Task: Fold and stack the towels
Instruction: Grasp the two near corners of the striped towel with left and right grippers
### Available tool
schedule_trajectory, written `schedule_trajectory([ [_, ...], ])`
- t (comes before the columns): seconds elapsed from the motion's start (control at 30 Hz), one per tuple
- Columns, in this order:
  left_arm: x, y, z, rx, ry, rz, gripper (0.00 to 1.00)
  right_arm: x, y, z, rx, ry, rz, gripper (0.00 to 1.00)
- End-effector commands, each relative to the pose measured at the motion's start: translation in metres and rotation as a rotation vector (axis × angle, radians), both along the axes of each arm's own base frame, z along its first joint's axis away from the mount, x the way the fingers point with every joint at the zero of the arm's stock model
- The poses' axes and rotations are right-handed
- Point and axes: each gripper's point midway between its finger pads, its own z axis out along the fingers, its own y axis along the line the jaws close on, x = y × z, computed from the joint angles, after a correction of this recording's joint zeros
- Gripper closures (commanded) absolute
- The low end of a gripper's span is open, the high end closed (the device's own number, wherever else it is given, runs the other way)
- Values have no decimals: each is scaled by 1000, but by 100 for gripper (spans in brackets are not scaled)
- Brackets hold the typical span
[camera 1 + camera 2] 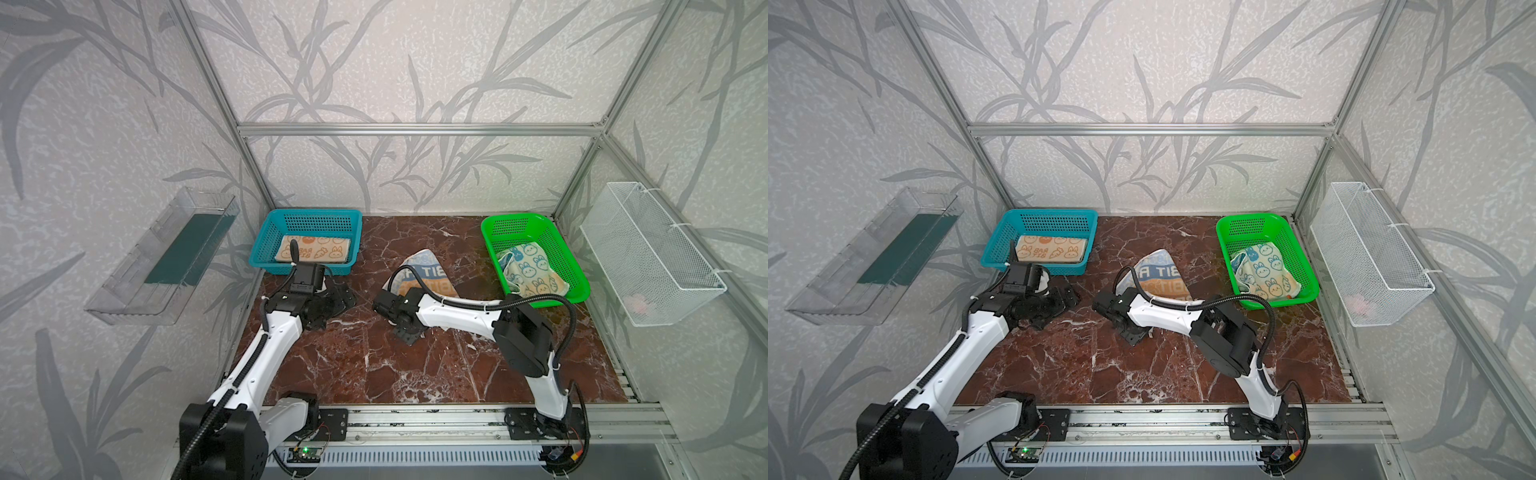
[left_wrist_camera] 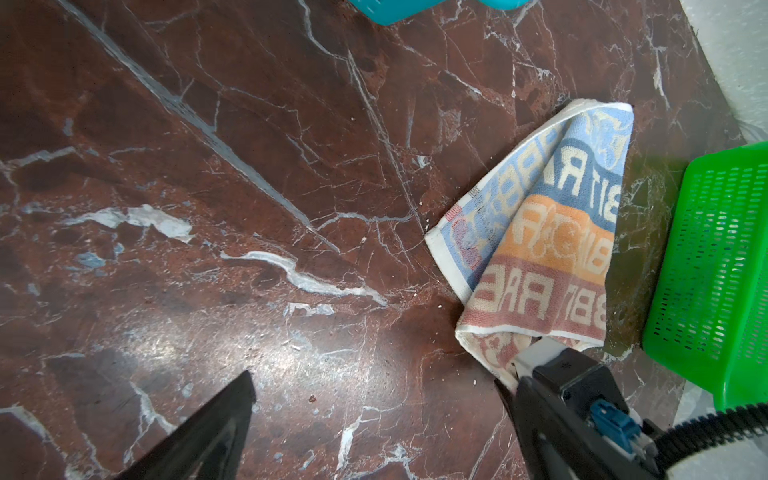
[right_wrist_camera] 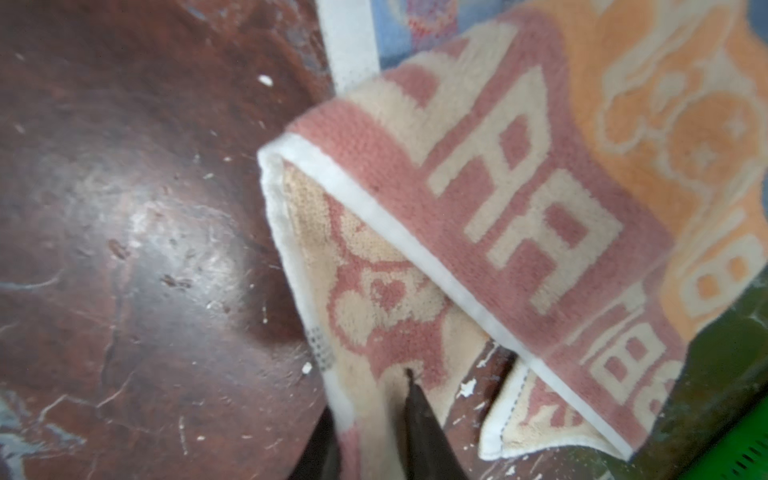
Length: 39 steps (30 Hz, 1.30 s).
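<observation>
Right pincer (image 3: 370, 395) is closing on the towel's edge — cloth crumpled on the table (image 3: 124, 208) — left pincer (image 2: 372, 376) released, spread wide.

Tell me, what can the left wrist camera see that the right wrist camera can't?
Only the left wrist camera shows a corner of the blue basket and nearly the whole striped towel lying crumpled on the table.

Only the right wrist camera is near enough, as the right gripper closes on the towel's edge, to see a little heart in the weave.

Both show the brown marble table, the towel's pink lettered band and a piece of the green basket.
</observation>
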Motion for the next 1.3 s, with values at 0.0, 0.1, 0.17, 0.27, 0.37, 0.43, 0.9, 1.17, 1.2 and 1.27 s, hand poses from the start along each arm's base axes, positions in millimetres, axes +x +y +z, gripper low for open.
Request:
schedule_trajectory([
  [0.0, 2, -4, 4, -31, -24, -9, 1, 5, -4, 22, 21, -55, -20, 85],
  [0.1, 2, -4, 6, -23, -26, -17, 1, 14, -7, 39, 163, -16, -97, 94],
  [0.17, 2, -5, 9, -23, -29, -21, 1, 24, -18, 49, 288, 26, -191, 98],
  [0.27, 3, -10, 11, -23, -34, -36, 1, 43, -43, 55, 427, 85, -327, 100],
  [0.37, 5, -21, 11, -21, -32, -65, 1, 62, -77, 49, 474, 129, -457, 100],
  [0.43, 7, -30, 10, -3, -30, -92, 1, 70, -96, 39, 486, 164, -531, 100],
  [0.9, 9, -108, -14, 65, 68, -324, 1, 69, -170, 3, 382, 221, -716, 56],
  [1.17, 6, -118, -24, 125, 95, -379, 1, 52, -186, 28, 349, 146, -651, 44],
  [1.2, 5, -120, -25, 127, 99, -384, 1, 52, -185, 28, 357, 144, -641, 44],
  [1.27, 5, -124, -27, 125, 103, -391, 1, 52, -179, 27, 382, 163, -612, 45],
])
